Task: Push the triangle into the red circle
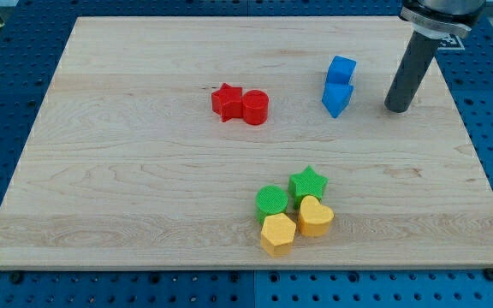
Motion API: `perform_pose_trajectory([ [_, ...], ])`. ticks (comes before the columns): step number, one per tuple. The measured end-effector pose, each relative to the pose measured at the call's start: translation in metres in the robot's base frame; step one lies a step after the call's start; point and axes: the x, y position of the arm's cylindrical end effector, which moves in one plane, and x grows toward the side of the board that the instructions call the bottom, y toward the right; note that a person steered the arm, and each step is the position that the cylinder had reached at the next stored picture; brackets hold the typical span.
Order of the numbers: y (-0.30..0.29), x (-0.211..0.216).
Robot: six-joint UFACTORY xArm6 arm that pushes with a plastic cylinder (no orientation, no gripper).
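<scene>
The red circle [255, 108] sits about midway between the board's left and right edges, touching a red star [226, 102] on its left. A blue triangle [337, 98] lies at the upper right, its point toward the view's bottom, touching a blue cube [341, 70] just above it. My tip [397, 109] rests on the board to the right of the blue triangle, a short gap apart from it. The rod rises toward the view's top right.
A cluster near the bottom centre holds a green circle [271, 201], a green star [308, 182], a yellow heart [315, 216] and a yellow hexagon [278, 233]. The wooden board [127, 188] lies on a blue perforated table.
</scene>
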Motion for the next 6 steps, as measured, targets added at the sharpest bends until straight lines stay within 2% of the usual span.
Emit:
perform_pose_trajectory([
  [2, -0.041, -0.014],
  [4, -0.075, -0.010],
  [6, -0.135, -0.010],
])
